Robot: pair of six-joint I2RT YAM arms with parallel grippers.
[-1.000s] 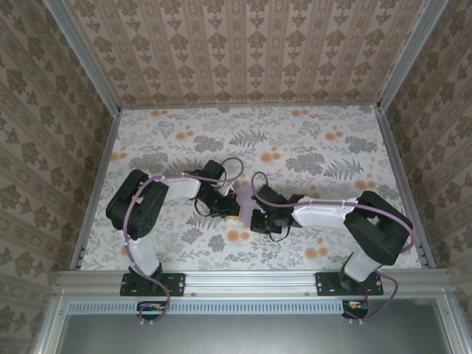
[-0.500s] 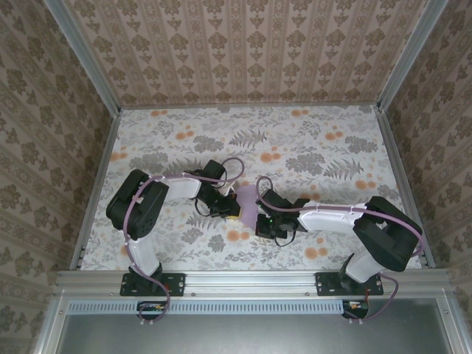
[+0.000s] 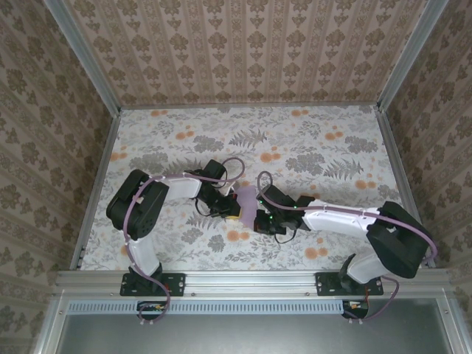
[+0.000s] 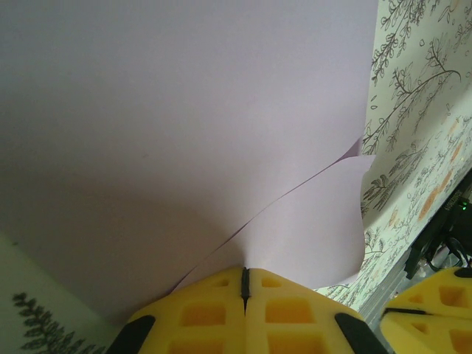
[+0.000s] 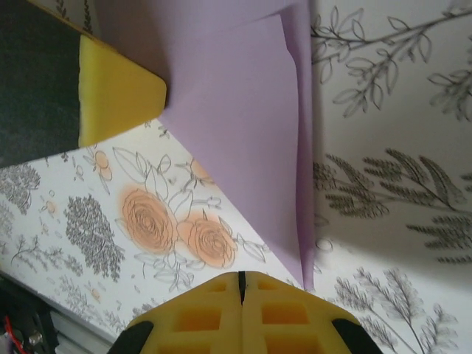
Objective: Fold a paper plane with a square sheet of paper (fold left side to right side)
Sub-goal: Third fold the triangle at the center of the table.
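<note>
The lilac paper plane [image 3: 247, 206] lies between the two grippers at the table's middle, folded into layers. In the left wrist view the paper [image 4: 184, 110] spreads wide, and a fold edge runs down into my left gripper [image 4: 243, 271], which is shut on it. In the right wrist view the paper [image 5: 236, 140] narrows to a point beside my right gripper [image 5: 240, 276], whose jaws are shut with nothing seen between them. From above, the left gripper [image 3: 231, 212] touches the paper's left edge and the right gripper [image 3: 259, 221] its near right edge.
The tablecloth [image 3: 317, 147] carries grey leaf and orange flower prints [image 5: 177, 228]. Patterned walls [image 3: 243, 44] close in the back and both sides. An aluminium rail [image 3: 251, 280] runs along the near edge.
The right arm has stretched out and its gripper has risen a little by the paper's near edge. More lilac paper shows between the grippers. The left arm has stayed put.
</note>
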